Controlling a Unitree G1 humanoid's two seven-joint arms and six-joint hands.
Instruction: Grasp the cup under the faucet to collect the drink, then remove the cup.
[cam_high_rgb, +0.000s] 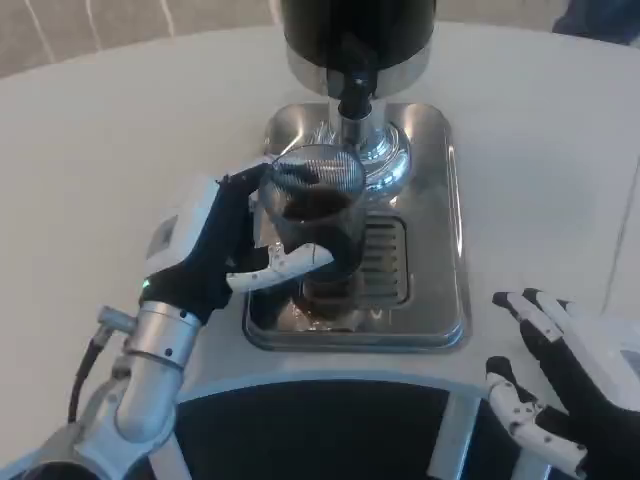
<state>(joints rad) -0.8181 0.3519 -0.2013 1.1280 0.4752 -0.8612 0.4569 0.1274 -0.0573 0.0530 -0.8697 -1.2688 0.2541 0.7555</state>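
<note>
A clear plastic cup (315, 215) with dark drink in it is held above the drip grate of the steel tray (440, 200), just in front of and below the black faucet spout (352, 95). My left hand (225, 245) grips the cup from its left side, fingers wrapped around the wall. My right hand (560, 385) hovers over the table's lower right with its fingers spread and nothing in it, well apart from the tray.
The black dispenser body (358, 30) with a chrome base rises at the back of the tray. White tabletop (100, 150) lies open to the left and right. The table's front edge and a dark gap (310, 430) run along the bottom.
</note>
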